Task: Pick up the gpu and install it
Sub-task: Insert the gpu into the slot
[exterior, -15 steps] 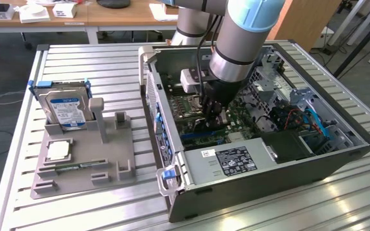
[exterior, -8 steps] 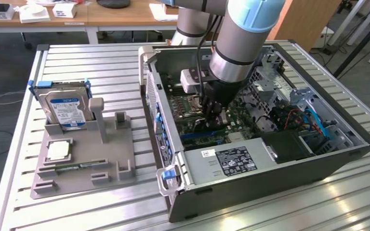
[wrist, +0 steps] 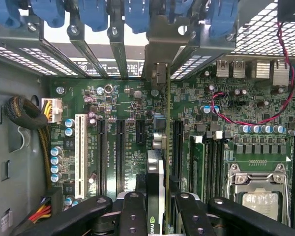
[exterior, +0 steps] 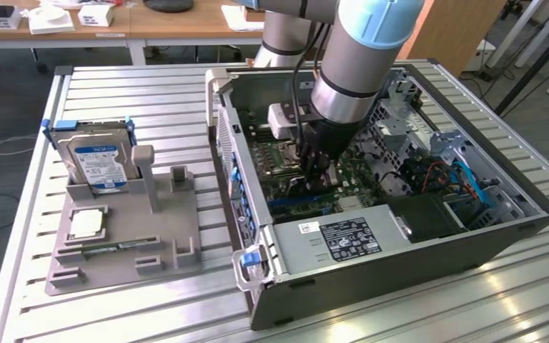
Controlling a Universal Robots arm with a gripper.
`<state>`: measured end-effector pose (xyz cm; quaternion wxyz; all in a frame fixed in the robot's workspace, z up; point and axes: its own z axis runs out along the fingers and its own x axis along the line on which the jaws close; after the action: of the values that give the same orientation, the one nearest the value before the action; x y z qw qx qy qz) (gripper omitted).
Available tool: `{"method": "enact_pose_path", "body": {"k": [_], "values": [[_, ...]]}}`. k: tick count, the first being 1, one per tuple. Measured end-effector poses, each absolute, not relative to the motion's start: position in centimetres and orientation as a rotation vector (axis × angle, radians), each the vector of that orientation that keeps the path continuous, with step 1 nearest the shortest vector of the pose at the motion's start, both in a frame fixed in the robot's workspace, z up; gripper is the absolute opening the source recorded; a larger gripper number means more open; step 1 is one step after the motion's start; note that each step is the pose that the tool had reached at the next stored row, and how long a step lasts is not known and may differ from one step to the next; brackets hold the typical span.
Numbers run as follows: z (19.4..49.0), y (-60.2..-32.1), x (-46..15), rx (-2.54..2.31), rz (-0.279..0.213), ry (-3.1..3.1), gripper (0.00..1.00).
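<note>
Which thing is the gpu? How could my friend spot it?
Look inside the open computer case, at the green motherboard. The gpu is the thin card standing on edge over it, pinched in the black gripper. Unlike the flat black slots beside it, it sticks up and ends in a silver bracket.

Grey plastic holder (exterior: 122, 251) on slatted metal table (exterior: 112, 318), at the exterior view's left of the open dark computer case (exterior: 399, 275) — inside, black gripper (exterior: 320, 171) clasps thin dark gpu card (wrist: 155, 178) edge-on over green motherboard (wrist: 130, 147).
</note>
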<state>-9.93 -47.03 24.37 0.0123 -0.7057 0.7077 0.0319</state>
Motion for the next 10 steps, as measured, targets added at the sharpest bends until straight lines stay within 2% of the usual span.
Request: {"method": "enact_pose_path", "body": {"k": [10], "values": [[24.37,-47.04,-9.93,-2.198,0.099,2.207,0.27]]}}
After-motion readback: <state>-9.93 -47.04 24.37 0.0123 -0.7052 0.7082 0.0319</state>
